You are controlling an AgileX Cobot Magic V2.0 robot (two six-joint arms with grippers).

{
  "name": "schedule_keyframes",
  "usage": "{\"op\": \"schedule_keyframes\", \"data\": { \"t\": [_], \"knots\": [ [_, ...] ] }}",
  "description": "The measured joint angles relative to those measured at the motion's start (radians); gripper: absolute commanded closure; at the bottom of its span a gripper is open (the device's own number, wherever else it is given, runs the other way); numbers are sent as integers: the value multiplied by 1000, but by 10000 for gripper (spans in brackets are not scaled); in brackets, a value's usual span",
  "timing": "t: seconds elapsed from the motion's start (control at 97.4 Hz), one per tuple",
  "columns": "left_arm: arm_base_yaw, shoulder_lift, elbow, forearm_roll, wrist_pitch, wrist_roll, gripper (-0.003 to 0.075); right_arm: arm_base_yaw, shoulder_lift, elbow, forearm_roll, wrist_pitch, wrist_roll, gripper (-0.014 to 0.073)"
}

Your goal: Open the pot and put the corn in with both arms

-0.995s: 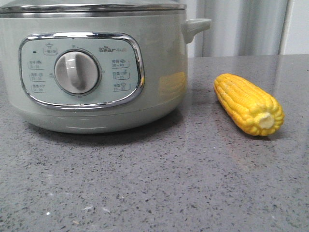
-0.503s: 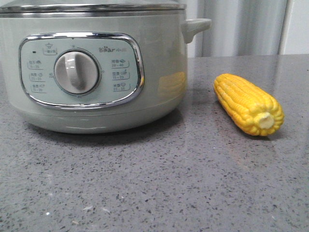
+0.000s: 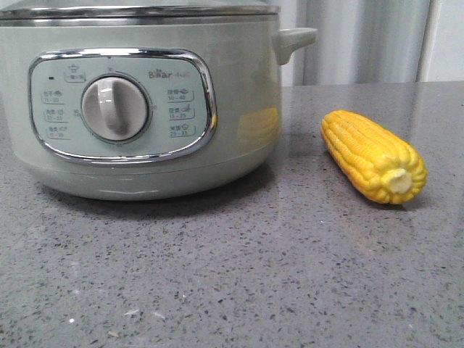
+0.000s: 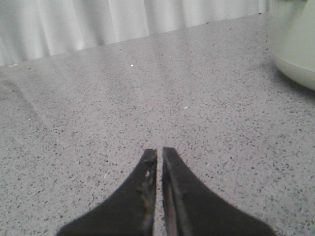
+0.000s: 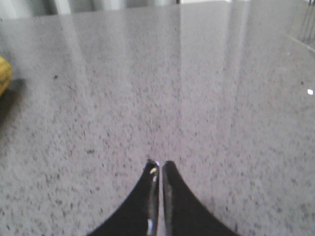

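Note:
The pale sage-green pot [image 3: 239,87] fills the left of the front view, its lid on, with a chrome-framed panel and a grey dial [image 3: 114,109]. The yellow corn [image 3: 373,156] lies on the grey counter to the pot's right, its pale stub end toward the camera. Neither gripper shows in the front view. In the left wrist view my left gripper [image 4: 159,150] is shut and empty over bare counter, with the pot's lower wall [image 4: 295,44] at the frame's edge. In the right wrist view my right gripper [image 5: 159,162] is shut and empty, and a sliver of corn [image 5: 4,73] shows at the edge.
The speckled grey counter [image 3: 232,275] stretches in front of the pot and corn. A white curtain [image 3: 362,40] hangs behind the counter's far edge. The pot's stubby side handle [image 3: 293,38] sticks out toward the corn's side.

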Motion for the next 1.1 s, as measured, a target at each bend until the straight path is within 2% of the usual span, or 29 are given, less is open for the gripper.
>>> {"op": "schedule_keyframes", "data": {
  "t": [0.4,0.585,0.811,0.944,1.098],
  "knots": [
    [0,0,0,0,-65,0,741,0,0,0,1,-146,0,667],
    [0,0,0,-14,-149,0,741,0,0,0,1,-211,0,667],
    [0,0,-12,-50,-193,0,741,0,0,-7,1,-200,0,667],
    [0,8,-69,-53,-196,0,741,0,51,-72,2,-126,0,667],
    [0,102,-147,-53,-203,0,741,0,166,-180,23,-19,0,667]
  ]
}}
